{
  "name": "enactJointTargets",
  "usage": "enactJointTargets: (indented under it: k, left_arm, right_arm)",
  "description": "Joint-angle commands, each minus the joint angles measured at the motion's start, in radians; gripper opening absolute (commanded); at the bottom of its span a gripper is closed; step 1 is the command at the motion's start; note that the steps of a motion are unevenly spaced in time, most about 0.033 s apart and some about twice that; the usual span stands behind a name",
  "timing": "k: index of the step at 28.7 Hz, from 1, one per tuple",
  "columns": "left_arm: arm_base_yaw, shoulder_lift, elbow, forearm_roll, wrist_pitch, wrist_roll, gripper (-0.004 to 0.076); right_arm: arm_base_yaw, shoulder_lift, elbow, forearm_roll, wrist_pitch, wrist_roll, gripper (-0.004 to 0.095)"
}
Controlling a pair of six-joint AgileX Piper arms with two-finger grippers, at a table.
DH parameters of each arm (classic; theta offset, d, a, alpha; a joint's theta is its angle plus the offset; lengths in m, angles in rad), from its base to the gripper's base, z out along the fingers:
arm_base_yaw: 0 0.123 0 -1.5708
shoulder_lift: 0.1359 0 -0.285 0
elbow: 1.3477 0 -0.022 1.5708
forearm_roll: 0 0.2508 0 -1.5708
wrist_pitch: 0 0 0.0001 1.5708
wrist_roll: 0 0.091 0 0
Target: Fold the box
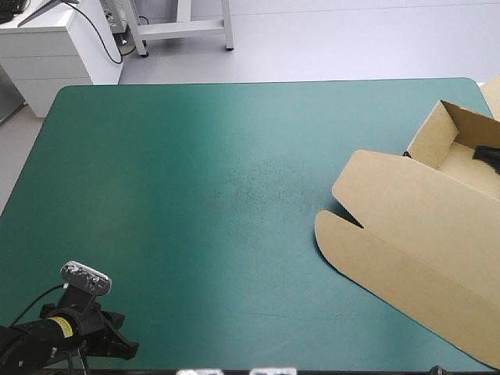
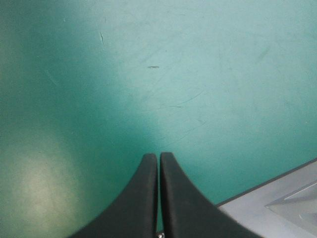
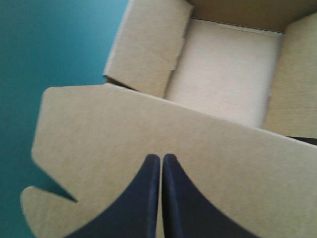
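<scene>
While it waits at the table's near left corner, the left gripper [image 2: 159,156] has its black fingers pressed together on nothing, over bare teal-green cover [image 1: 195,195]. Farther over, the right gripper [image 3: 161,157] hangs above the flat lid [image 3: 148,129], fingers closed too, with no board visibly pinched. The box [image 1: 422,226] lies at the table's right side, its tray [image 3: 223,79] walls raised beyond the lid. With nothing pinning it, I'd expect a hard push to skid it toward the right edge. Leftward, the cover is wide open.
</scene>
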Motion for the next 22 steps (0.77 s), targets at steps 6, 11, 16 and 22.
enactJointTargets:
  k: [6,11,16,22]
  left_arm:
    - [-0.001,-0.013,-0.021,-0.014,-0.174,-0.005,-0.0008]
    - [-0.001,-0.062,0.018,-0.014,-0.198,0.007,-0.0008]
    - [-0.001,-0.152,0.055,-0.009,-0.181,0.007,-0.0008]
    - [-0.001,-0.255,0.055,-0.009,-0.177,0.007,-0.0008]
  right_arm:
    - [0.336,-0.321,0.219,0.035,-0.014,-0.041,-0.0002]
    - [0.385,-0.461,0.398,0.034,-0.015,-0.071,-0.0002]
    - [0.385,-0.603,0.597,0.030,-0.062,-0.136,-0.0002]
    - [0.385,-0.737,0.787,0.030,-0.074,-0.164,-0.0002]
